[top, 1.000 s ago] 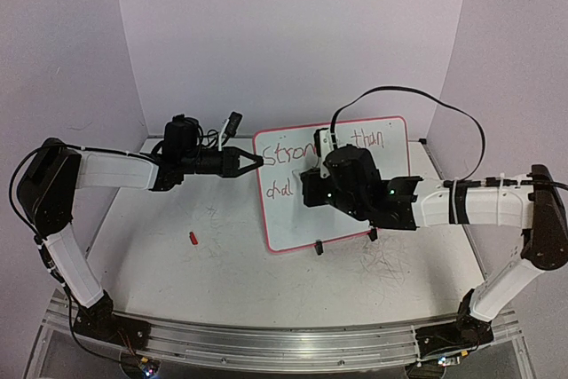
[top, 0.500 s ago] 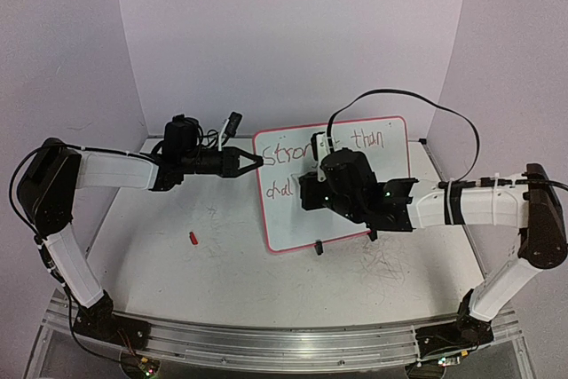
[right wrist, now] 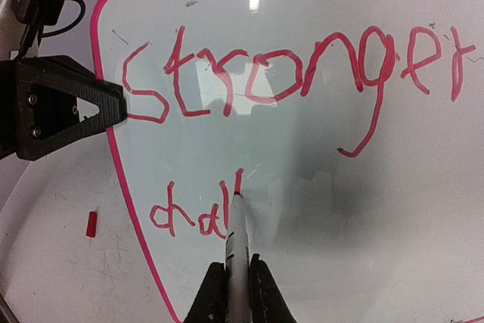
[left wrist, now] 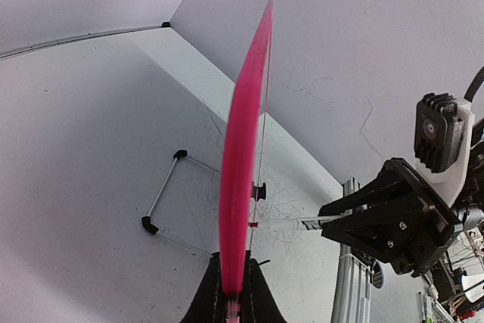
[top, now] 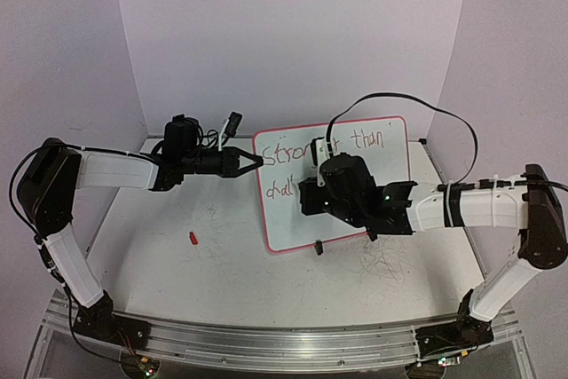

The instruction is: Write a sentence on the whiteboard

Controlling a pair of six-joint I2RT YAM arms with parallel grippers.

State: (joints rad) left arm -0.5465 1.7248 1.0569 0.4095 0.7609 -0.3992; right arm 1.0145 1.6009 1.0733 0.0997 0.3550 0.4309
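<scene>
whiteboard (top: pixel 286 219): on table (top: pixel 222 272), centre-right
left gripper (top: pixel 259 162): on board's left edge
marker (right wrist: pixel 236 236): in right gripper (right wrist: pixel 236 281), tip on sentence's (right wrist: pixel 295 73) 2nd line
small piece (top: pixel 193 238): on table, left of board

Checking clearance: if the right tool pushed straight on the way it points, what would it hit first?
The whiteboard: the marker in the right tool seems to be touching it, beside the unfinished second line of writing.
</scene>
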